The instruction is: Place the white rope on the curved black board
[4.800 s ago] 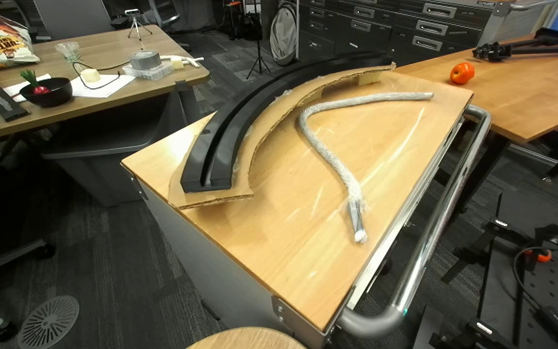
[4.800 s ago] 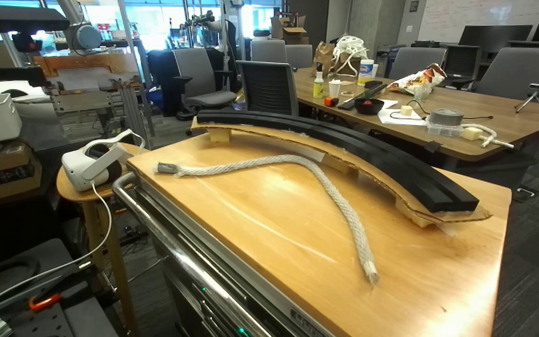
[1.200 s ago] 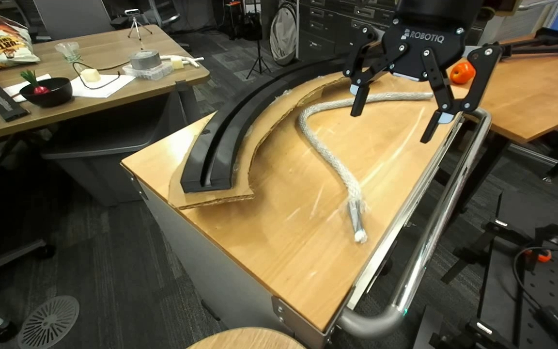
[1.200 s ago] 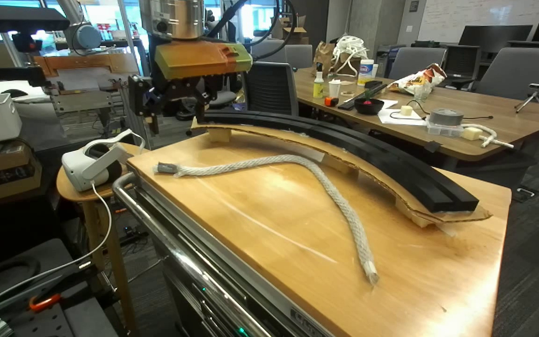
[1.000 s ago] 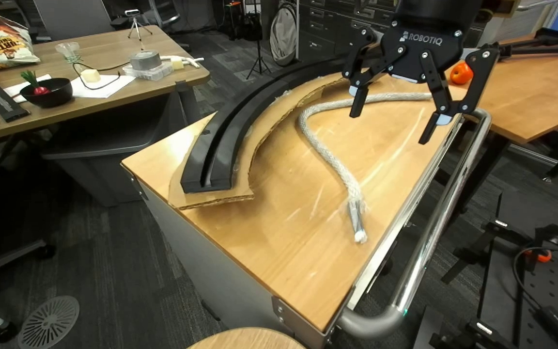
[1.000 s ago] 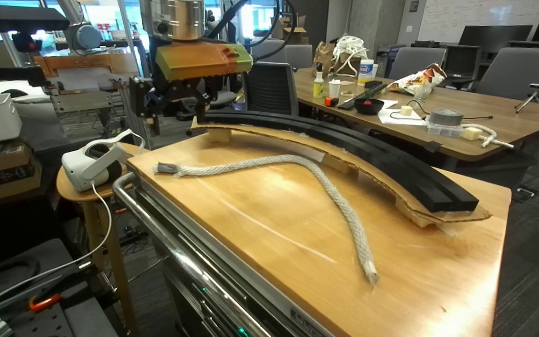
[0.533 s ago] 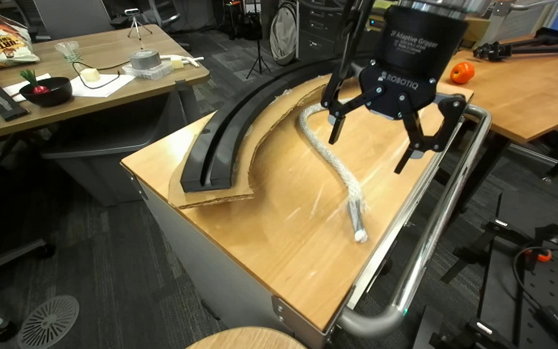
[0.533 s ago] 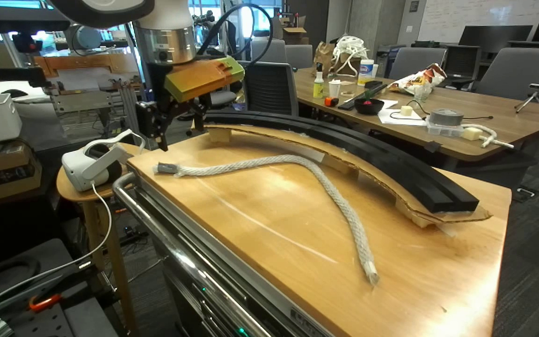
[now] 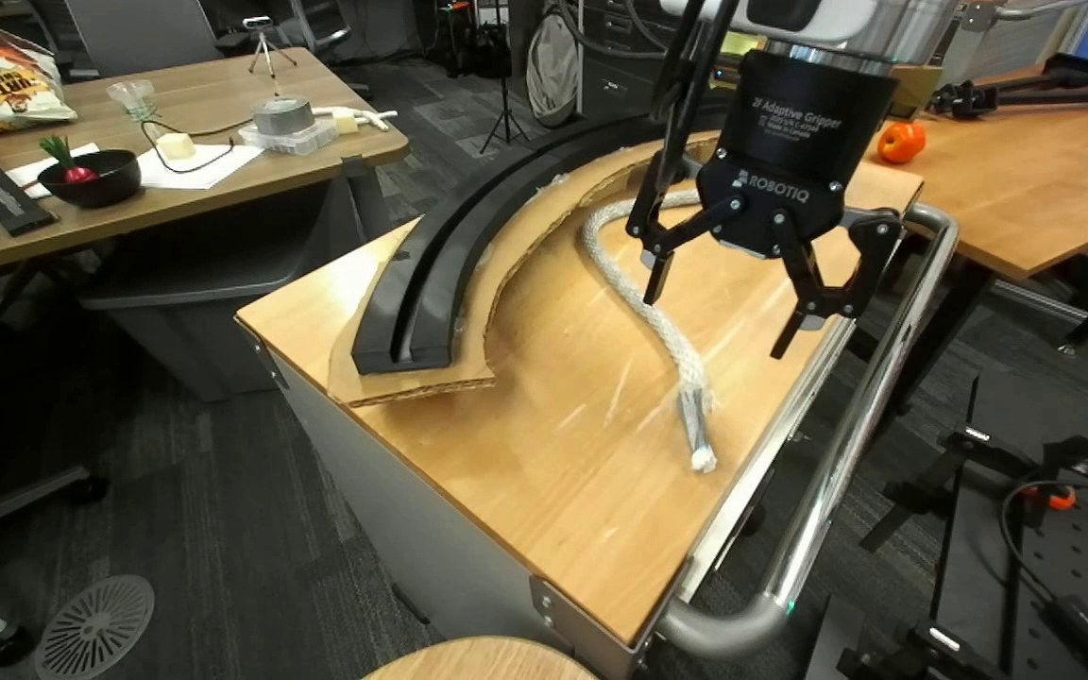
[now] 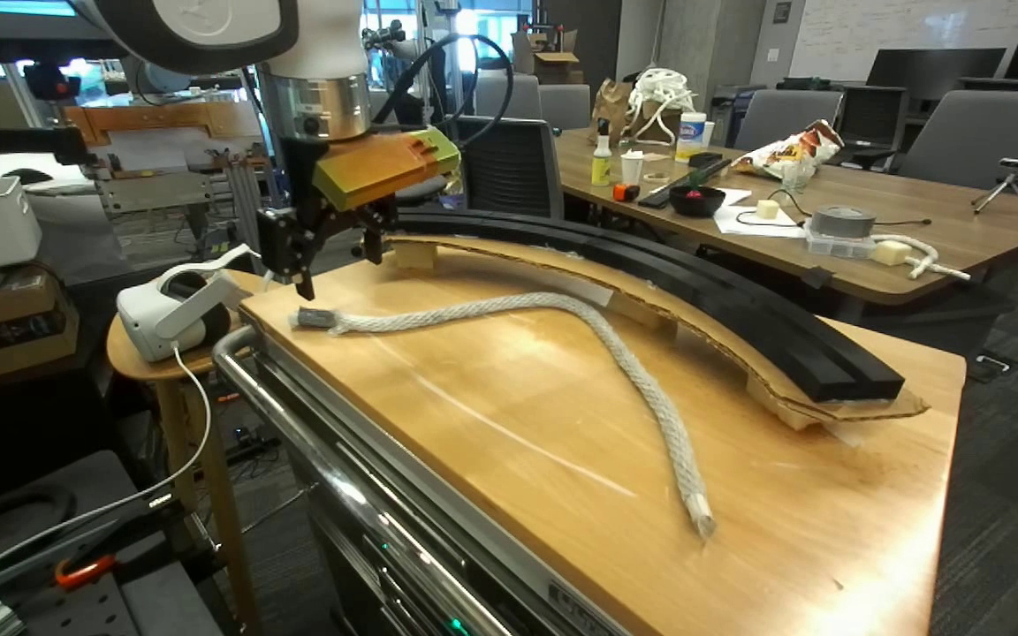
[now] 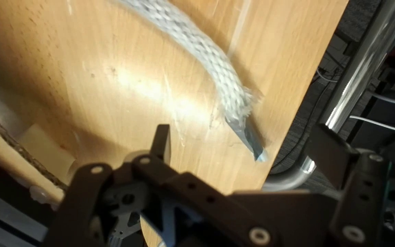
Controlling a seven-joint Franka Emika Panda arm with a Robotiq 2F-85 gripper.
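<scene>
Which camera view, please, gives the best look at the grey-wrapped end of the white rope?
The wrist view: the grey-wrapped rope end appears largest there, uncovered, and even its frayed strands can be made out. Both exterior views also show that end uncovered, but smaller and with less detail.

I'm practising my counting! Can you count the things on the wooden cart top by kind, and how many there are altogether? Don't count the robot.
White rope: 1
Curved black board: 1
Cardboard sheet under the board: 1
Pale blocks showing under the cardboard: 3
Total showing: 6 (more blocks could be hidden)
</scene>
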